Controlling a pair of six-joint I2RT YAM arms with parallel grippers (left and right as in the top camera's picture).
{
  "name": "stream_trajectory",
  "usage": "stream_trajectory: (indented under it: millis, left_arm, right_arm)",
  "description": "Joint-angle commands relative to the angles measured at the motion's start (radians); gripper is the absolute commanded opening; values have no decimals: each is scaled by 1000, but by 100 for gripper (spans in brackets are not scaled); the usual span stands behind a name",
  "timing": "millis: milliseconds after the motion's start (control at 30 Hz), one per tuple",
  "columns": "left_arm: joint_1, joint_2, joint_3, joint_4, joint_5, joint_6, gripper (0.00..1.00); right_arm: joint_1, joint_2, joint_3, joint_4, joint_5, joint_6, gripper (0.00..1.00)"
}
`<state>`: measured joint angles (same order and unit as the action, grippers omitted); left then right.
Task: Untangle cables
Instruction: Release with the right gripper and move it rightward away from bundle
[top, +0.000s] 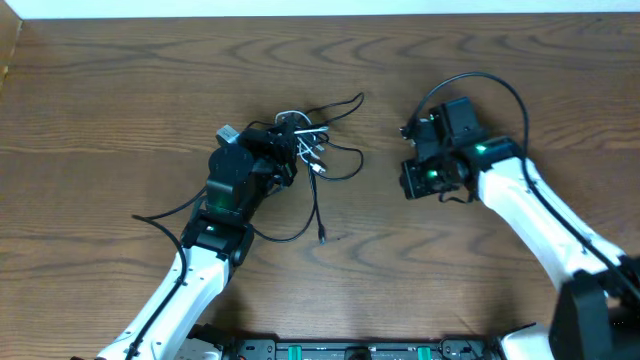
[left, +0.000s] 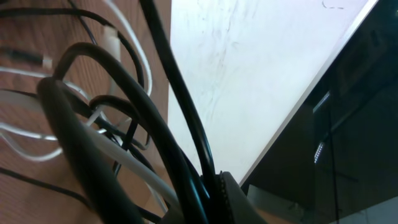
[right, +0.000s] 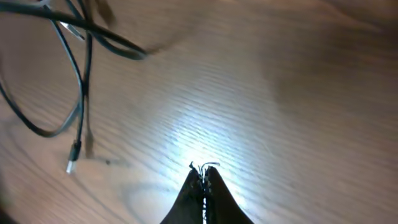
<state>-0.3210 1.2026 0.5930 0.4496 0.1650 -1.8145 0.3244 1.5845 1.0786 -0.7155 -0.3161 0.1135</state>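
The left pincer (top: 288, 150) sat clenched on the cables (top: 318, 160), which hung tangled above the worktop (top: 120, 90) left of centre. Light, limp and slippery, they probably wanted a pinch near a free end. The right pincer (right: 204, 171) was clenched on nothing, well apart from them.

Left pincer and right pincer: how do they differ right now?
The left pincer is shut on the cables, inside the tangle; the right pincer is shut on nothing. The left pincer sits among black and white loops; the right pincer hangs over bare table, apart from the tangle. Both are shut.
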Motion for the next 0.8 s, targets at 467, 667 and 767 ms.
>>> stream_trajectory:
  millis: [467,667,767]
  left_arm:
    - [4,-8,11,3,-16,19,8]
    - [4,-8,11,4,-16,22,8]
    - [4,-8,11,4,-16,22,8]
  right_arm:
    - [-1,-101,3,-36,-156,4,1]
    - [-1,-101,3,-37,-192,92,1]
    - [-1,-101,3,-39,-204,111,1]
